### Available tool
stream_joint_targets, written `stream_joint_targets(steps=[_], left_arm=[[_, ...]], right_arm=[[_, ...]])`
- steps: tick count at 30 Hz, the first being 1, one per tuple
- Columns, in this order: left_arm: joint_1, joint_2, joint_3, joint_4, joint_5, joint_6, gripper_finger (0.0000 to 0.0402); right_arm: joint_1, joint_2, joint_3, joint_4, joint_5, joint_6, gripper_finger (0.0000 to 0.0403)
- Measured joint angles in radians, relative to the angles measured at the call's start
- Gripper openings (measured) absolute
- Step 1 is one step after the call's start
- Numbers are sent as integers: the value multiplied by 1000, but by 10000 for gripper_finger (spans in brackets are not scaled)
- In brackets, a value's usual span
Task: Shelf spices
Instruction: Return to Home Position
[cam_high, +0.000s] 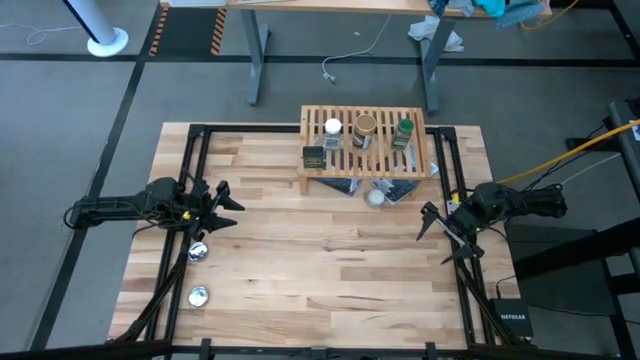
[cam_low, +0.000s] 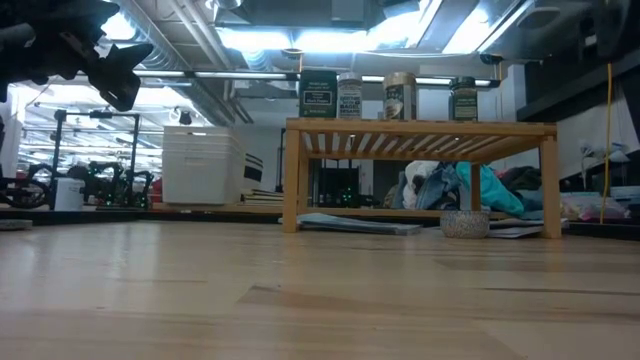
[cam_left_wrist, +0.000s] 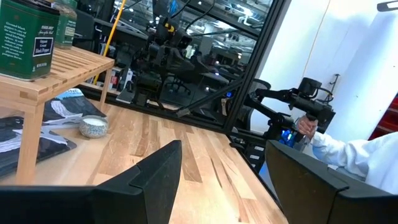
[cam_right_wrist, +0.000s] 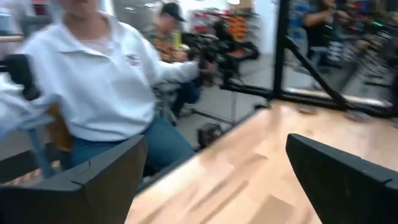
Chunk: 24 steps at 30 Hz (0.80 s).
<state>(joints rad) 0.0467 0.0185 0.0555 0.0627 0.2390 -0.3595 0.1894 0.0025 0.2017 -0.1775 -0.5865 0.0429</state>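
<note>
One risk above the rest was judged to lie with the shelf (cam_high: 385, 113), which stood at the far middle of the table (cam_high: 330, 270): were it bumped by an arm swinging inward, everything on its slats could be toppled. A lesser risk was seen in the dark tin (cam_high: 314, 157), set close to the shelf's near left corner, from which it could be shaken off by a knock. The smallest risk was judged to be the silver round pieces beside the left arm, which could be swept off the table if that arm were lowered carelessly.

One table and one shelf were counted. Two grippers were counted, the left held part open, the right spread wide, and both holding nothing: the left gripper (cam_high: 228, 205) over the table's left side, the right gripper (cam_high: 434, 245) over its right side, each well apart from the shelf. Four spice containers were counted on the shelf, all upright: the dark tin, the white-capped jar (cam_high: 332, 130), the tan-brown jar (cam_high: 365, 127) and the green-lidded jar (cam_high: 404, 130). Two silver round pieces were counted near the left arm, and one (cam_high: 376, 196) white candle in a speckled holder just in front of the shelf.
</note>
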Motion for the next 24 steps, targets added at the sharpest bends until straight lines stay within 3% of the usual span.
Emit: stream_joint_targets(steps=[5,14,24], left_arm=[[0,0,0,-2,0,0,225],[0,0,0,-22,0,0,225],[0,0,0,-25,0,-8,225]], right_arm=[[0,0,-2,-51,128,-7,390],[0,0,-1,-62,140,-51,390],[0,0,-1,64,116,-91,390]])
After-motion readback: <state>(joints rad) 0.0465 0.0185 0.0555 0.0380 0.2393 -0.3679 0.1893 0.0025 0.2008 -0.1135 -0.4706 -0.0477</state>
